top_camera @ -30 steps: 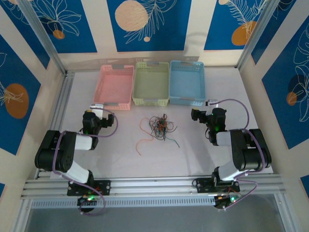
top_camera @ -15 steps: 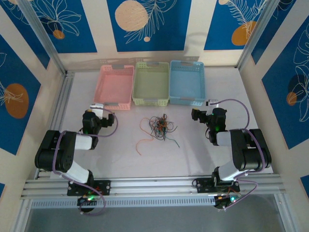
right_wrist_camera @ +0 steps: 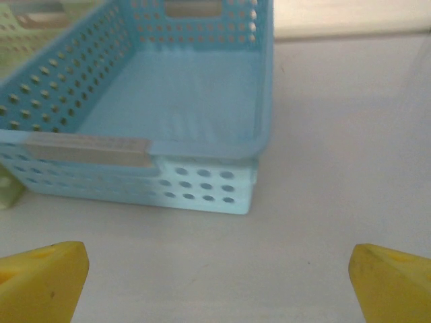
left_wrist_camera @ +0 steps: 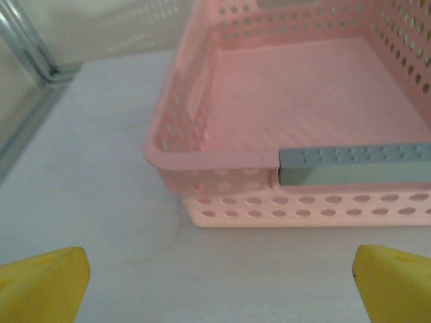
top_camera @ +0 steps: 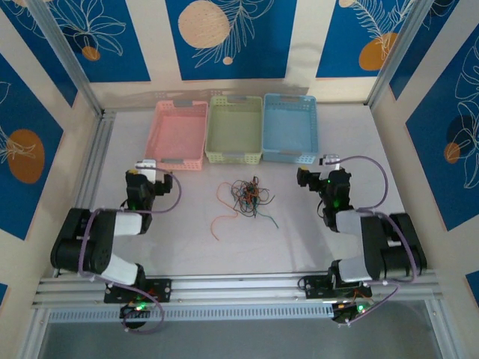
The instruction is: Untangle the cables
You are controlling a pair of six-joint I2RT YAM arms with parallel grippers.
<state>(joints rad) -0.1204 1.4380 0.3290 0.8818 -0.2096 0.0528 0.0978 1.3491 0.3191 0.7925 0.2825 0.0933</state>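
The cables (top_camera: 249, 196) lie as a knotted bundle of thin black, red, orange and green wires on the white table, midway between the arms, with an orange strand (top_camera: 222, 221) trailing toward the front left. My left gripper (top_camera: 150, 167) hovers left of the bundle, open and empty, its yellow fingertips (left_wrist_camera: 42, 282) wide apart over bare table. My right gripper (top_camera: 316, 170) sits right of the bundle, open too, yellow fingertips (right_wrist_camera: 390, 282) spread with nothing between them.
Three baskets stand in a row at the back: pink (top_camera: 179, 134), green (top_camera: 235, 129), blue (top_camera: 290, 127). The pink basket (left_wrist_camera: 222, 161) is just ahead of my left gripper, the blue basket (right_wrist_camera: 202, 168) just ahead of my right. Aluminium rails edge the table.
Both arms have shifted their elbows slightly toward the front and outward; the grippers stay open near the same spots. The cables have not moved.
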